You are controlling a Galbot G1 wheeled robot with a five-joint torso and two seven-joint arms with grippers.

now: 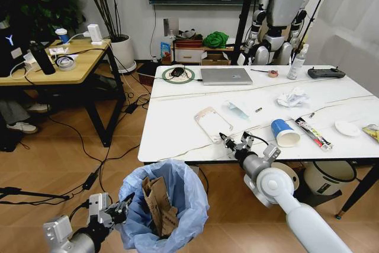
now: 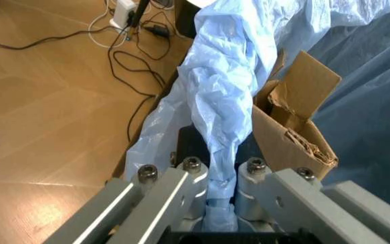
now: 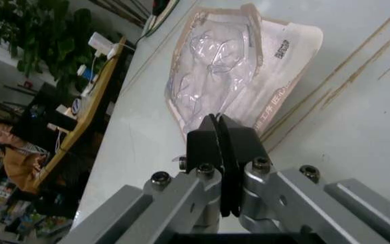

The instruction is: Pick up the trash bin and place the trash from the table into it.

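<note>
From the head view, my left gripper (image 1: 115, 210) sits low at the left, beside the small round trash bin lined with crinkled light-blue plastic (image 1: 177, 205), which hangs off the floor just in front of the table's near edge. A torn brown cardboard box (image 1: 159, 205) already stands inside it. My right gripper (image 1: 232, 143) is over the near edge of the large white marble-look table (image 1: 177, 134), just beside the flat clear package with a cream card border (image 1: 210, 124). Further right lie a blue paper cup on its side (image 1: 283, 132), a white tissue wad (image 1: 294, 96) and a long wrapper (image 1: 314, 133).

In the left wrist view, my left fingers (image 2: 188, 175) are clamped on a twisted fold of the blue liner, with the brown box close alongside. I judge that hold to be on plastic alone, so I should keep the bin steady and level, its mouth under the table edge.

In the right wrist view, my right fingertips (image 3: 212, 145) are pressed together, with the near edge of the clear package (image 3: 235, 76) between them. A flat package gives little to bite on. I would keep the fingers shut and lift it by its raised near border, or drag it to the table edge first.
</note>
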